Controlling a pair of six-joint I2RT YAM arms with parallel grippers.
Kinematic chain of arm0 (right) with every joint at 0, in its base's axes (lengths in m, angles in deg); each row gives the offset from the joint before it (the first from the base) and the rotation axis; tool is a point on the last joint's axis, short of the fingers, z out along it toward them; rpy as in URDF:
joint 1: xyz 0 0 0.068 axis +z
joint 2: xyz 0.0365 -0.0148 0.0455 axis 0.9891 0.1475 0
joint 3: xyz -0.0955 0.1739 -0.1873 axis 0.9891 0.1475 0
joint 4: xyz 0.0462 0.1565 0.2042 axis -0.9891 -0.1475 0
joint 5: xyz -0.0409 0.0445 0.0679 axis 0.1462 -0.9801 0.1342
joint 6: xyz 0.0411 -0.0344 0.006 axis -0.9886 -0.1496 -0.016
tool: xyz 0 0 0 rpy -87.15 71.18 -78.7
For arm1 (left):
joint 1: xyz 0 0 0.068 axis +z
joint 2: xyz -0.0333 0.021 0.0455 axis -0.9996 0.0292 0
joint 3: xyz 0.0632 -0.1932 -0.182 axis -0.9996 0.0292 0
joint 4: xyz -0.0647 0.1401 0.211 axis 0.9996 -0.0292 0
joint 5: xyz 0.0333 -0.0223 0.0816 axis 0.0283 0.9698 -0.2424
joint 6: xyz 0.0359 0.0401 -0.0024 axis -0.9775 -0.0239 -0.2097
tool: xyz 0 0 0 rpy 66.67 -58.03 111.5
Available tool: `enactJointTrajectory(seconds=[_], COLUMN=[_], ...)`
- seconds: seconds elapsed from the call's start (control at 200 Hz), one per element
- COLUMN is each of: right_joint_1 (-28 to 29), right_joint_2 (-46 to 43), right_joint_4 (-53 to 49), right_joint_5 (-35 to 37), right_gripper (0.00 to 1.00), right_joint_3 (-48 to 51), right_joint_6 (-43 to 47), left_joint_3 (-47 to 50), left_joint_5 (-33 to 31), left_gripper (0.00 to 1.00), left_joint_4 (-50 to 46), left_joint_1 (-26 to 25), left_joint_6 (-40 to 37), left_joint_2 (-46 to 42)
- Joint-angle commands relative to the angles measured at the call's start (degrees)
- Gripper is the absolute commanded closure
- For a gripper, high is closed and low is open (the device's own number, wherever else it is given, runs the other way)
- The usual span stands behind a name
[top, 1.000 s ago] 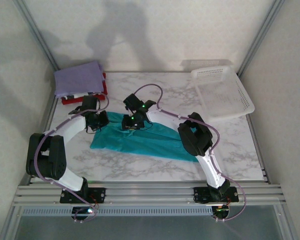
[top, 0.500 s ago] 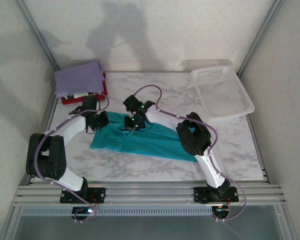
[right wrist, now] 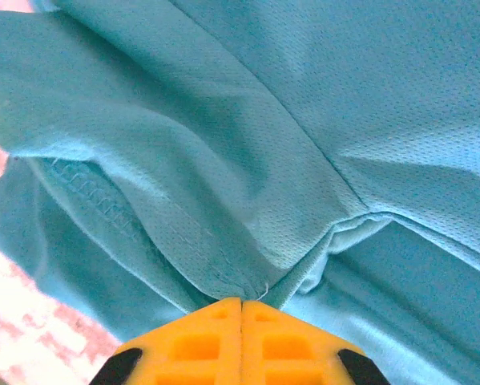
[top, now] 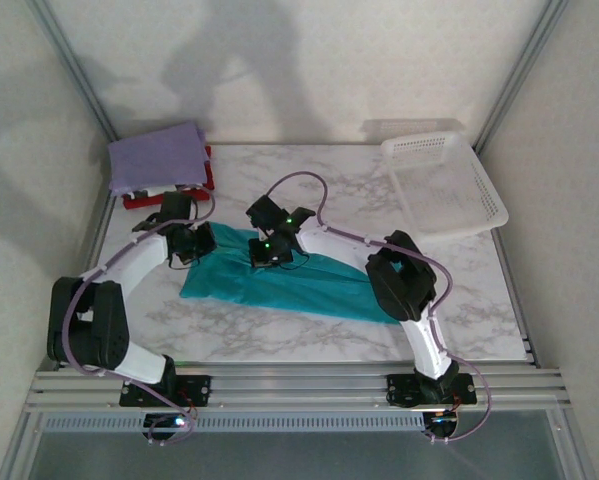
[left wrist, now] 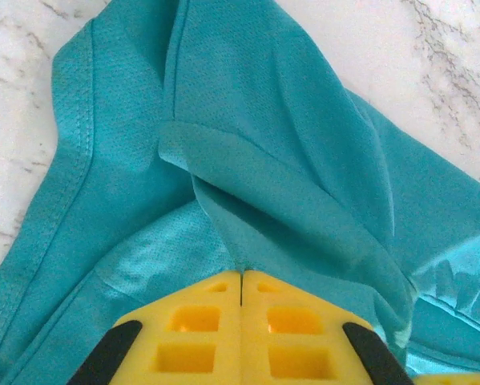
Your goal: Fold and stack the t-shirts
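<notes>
Right end effector [right wrist: 241,303] pinching shirt [top: 279,285], basket [top: 424,147] apart

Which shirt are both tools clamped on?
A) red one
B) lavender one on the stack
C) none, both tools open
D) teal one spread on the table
D: the left tool and right tool are each shut with a fold of the teal shirt pinched at the tip; the lavender-topped stack sits apart at the far left corner.

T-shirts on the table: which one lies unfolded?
The teal t-shirt, spread loosely in the middle; the lavender t-shirt and red t-shirt sit folded in a stack at the far-left corner.
</notes>
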Motion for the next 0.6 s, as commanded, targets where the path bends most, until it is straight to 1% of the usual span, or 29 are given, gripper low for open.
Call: enactJointTrajectory(seconds=[0.0,0.18,0.23,0.29,0.315,0.32,0.34,0.4,0.476,0.561,0.596], right_joint_1=[0.61,0.71,0.75,0.70,0.72,0.71,0.73,0.71,0.71,0.56,0.50], right_joint_2=[-2.28,-0.41,0.53,1.81,2.25,2.33,2.53,1.94,0.36,-1.47,-2.31], right_joint_4=[-1.19,-2.75,-3.65,-4.55,-4.89,-4.92,-5.04,-4.74,-5.27,-6.80,-6.97], right_joint_5=[1.84,1.58,1.78,1.65,1.49,1.38,1.25,1.17,2.26,3.91,4.34], right_gripper=[1.00,1.00,1.00,0.92,0.87,0.85,0.82,0.78,0.72,0.71,0.71], right_joint_3=[2.12,2.41,1.97,1.06,0.67,0.53,0.33,0.61,0.91,0.80,0.94], right_joint_6=[-0.32,-1.55,-1.64,-1.56,-1.48,-1.40,-1.30,-1.22,-0.92,-0.20,0.09], left_joint_3=[1.22,3.81,5.19,6.71,7.30,7.42,7.79,8.21,8.70,9.15,8.84], left_joint_5=[-0.08,0.29,0.73,0.66,0.57,0.57,0.43,0.06,0.40,1.00,1.01], left_gripper=[1.00,1.00,0.98,0.96,0.96,0.96,0.95,0.92,0.83,0.77,0.76], left_joint_4=[-3.40,-4.89,-4.76,-4.80,-4.64,-4.68,-4.71,-5.65,-6.86,-8.10,-8.75], left_joint_1=[0.01,0.02,0.01,0.01,0.06,0.03,0.01,-0.16,-0.17,-0.12,-0.16], left_joint_6=[-0.94,-1.24,-1.01,-0.57,-0.46,-0.46,-0.36,-0.37,-0.25,-0.20,-0.26], left_joint_2=[-1.99,-1.43,-0.88,-0.49,-0.45,-0.44,-0.51,-1.01,-2.53,-4.51,-5.13])
